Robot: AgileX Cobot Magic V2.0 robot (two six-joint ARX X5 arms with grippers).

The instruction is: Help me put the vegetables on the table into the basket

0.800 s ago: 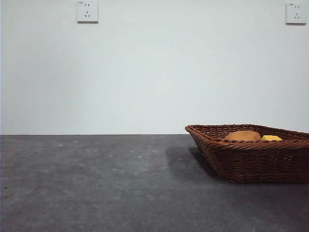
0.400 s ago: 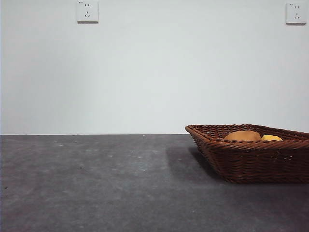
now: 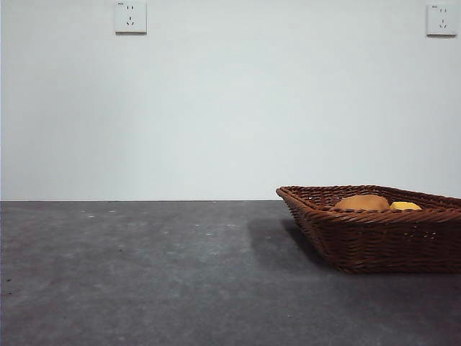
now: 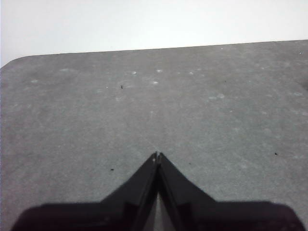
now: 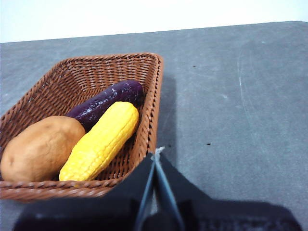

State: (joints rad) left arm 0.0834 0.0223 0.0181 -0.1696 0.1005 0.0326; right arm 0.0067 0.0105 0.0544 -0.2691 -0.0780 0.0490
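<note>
The brown wicker basket (image 3: 374,238) stands on the dark grey table (image 3: 144,274) at the right of the front view. Inside the basket (image 5: 67,77) lie three vegetables side by side: a tan potato (image 5: 41,147), a yellow corn cob (image 5: 101,140) and a dark purple eggplant (image 5: 103,103). From the front only the tops of the potato (image 3: 361,202) and the corn (image 3: 405,206) show above the rim. My right gripper (image 5: 157,153) is shut and empty, just outside the basket's near corner. My left gripper (image 4: 157,155) is shut over bare table.
Two white wall sockets (image 3: 130,16) (image 3: 441,19) sit on the pale wall behind. The table's rounded far corner (image 4: 19,58) shows in the left wrist view. No arm shows in the front view.
</note>
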